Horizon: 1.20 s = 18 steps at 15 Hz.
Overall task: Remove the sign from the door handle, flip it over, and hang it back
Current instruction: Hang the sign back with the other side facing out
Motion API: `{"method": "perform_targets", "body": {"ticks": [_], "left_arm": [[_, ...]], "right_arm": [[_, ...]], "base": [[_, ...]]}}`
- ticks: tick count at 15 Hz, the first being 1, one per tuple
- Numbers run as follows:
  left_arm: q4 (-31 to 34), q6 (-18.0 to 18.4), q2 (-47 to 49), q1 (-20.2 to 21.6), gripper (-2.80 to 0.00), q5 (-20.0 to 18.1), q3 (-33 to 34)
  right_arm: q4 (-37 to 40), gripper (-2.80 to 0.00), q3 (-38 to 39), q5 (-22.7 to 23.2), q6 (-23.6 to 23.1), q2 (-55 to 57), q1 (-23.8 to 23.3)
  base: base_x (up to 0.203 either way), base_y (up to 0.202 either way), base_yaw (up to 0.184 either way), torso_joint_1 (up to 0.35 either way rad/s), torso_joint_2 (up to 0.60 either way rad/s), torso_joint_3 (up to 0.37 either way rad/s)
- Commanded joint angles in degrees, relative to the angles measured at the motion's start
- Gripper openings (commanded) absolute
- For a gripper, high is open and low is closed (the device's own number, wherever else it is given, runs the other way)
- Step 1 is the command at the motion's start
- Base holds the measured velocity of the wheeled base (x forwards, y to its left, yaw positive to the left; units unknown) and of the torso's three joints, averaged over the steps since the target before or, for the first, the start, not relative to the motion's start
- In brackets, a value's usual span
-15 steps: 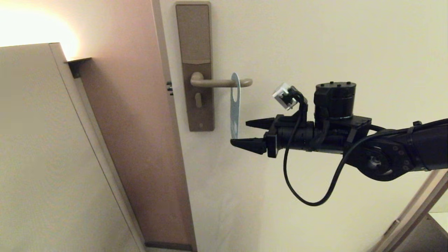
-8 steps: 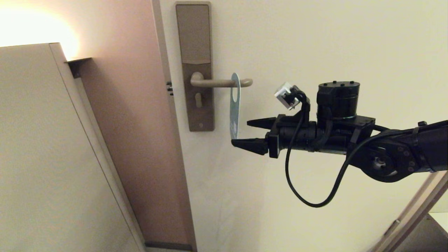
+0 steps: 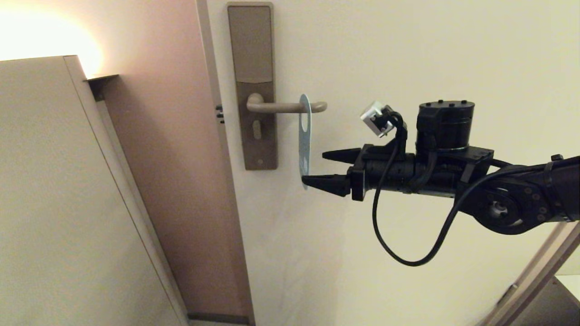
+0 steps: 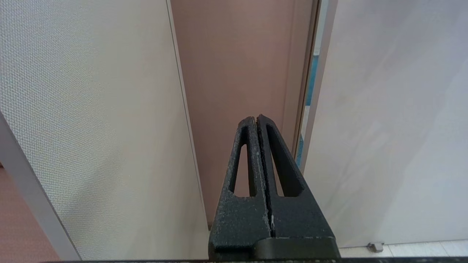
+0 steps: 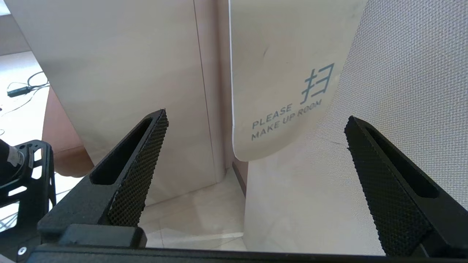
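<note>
The right gripper (image 3: 319, 168), jaws wide just right of the sign (image 3: 304, 136) hanging on the handle (image 3: 285, 107), risks nudging it aside and closing on air.

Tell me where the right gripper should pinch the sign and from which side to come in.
Judging by the pictures: pinch the sign at its free rounded lower end, below the printed words. It hangs edge-on from the door handle, faces clear. The open right gripper is already level with that end; come in horizontally from the robot's right, one finger on each side edge.
</note>
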Motion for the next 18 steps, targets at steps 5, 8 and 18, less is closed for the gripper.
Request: {"method": "perform_targets", "body": {"ticks": [5,8,18], "left_arm": [[-0.02,-0.01,0.09,-0.04,-2.80,0.00,0.00],[-0.02,-0.01,0.09,0.01,-2.80,0.06,0.00],[-0.02,-0.01,0.09,0.04,-2.80,0.00,0.00]], "right_arm": [[-0.23,-2.80,0.03,0.18,0.02,-0.38,0.02],[-0.21,-2.80,-0.15,0.18,0.02,-0.38,0.02],[-0.31,-2.80,-1.66,0.27,-0.32,0.86,-0.24]], "base": [[0.000,0.000,0.000,0.000,0.00,0.000],[0.000,0.000,0.000,0.000,0.00,0.000],[0.000,0.000,0.000,0.000,0.00,0.000]]}}
